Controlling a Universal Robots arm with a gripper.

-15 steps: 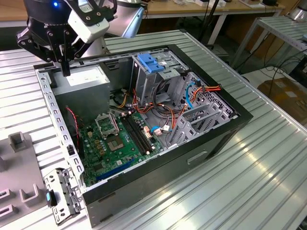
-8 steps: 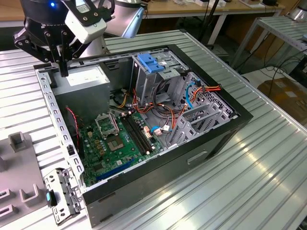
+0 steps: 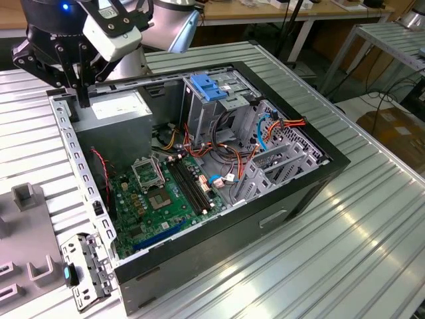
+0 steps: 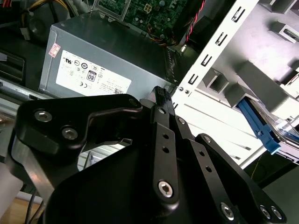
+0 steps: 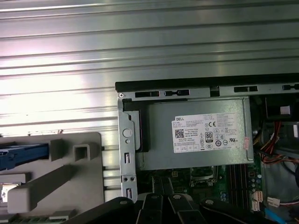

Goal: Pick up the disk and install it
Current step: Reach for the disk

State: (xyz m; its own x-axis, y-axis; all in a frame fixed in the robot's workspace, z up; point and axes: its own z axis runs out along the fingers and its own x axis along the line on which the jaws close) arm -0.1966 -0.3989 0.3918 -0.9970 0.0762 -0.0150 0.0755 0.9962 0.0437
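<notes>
- Gripper (image 3: 82,100), fingers pinched together and empty, hangs over the power supply's (image 5: 196,135) outer corner.
- Open computer case (image 3: 334,163) lies mid-table (image 3: 372,252).

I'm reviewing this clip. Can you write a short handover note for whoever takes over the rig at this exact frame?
Gripper: shut, holding nothing, above the corner of the open computer case, next to the power supply.
Disk: what looks like its blue rail lies in the grey fixture beside the case, apart from the gripper.
Done: nothing that shows. The disk has not been picked up.
Left: both the pick-up and the install. A bare blue bracket sits on top of the drive cage.
</notes>
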